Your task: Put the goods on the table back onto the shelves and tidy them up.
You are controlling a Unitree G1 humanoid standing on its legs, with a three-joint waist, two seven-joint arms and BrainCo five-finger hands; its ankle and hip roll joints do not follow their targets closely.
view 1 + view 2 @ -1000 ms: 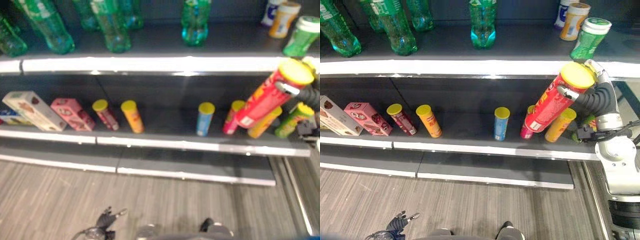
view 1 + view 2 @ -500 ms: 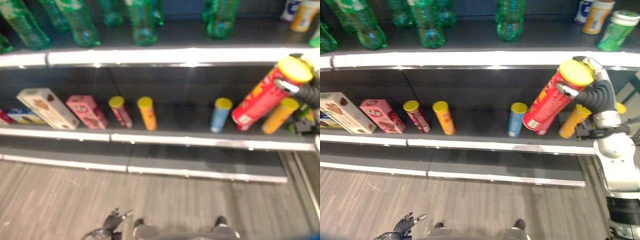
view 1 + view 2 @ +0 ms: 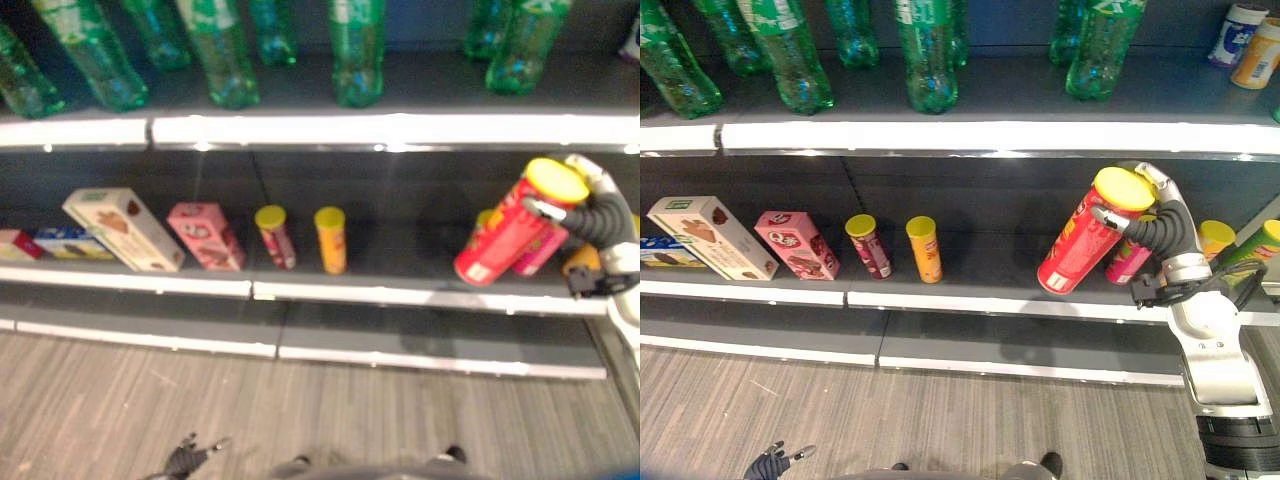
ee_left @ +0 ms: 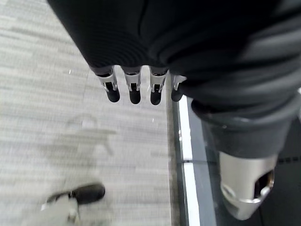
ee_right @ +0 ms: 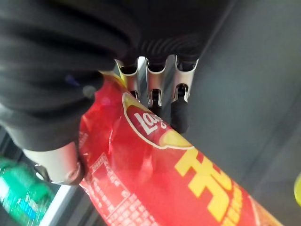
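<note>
Red chip can tilted over the middle shelf, right hand fingers curled round its top end.

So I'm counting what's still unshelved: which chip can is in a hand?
The big red can, tilted in the right hand; the smaller cans stand on the middle shelf.

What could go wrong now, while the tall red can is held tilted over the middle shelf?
The right robot hand holds the tall red cylindrical can with the yellow lid tilted, close to a small pink can behind it; setting it down may knock that one over. The base sits near the grey middle shelf's front edge, so if released while leaning, it may topple off.
</note>
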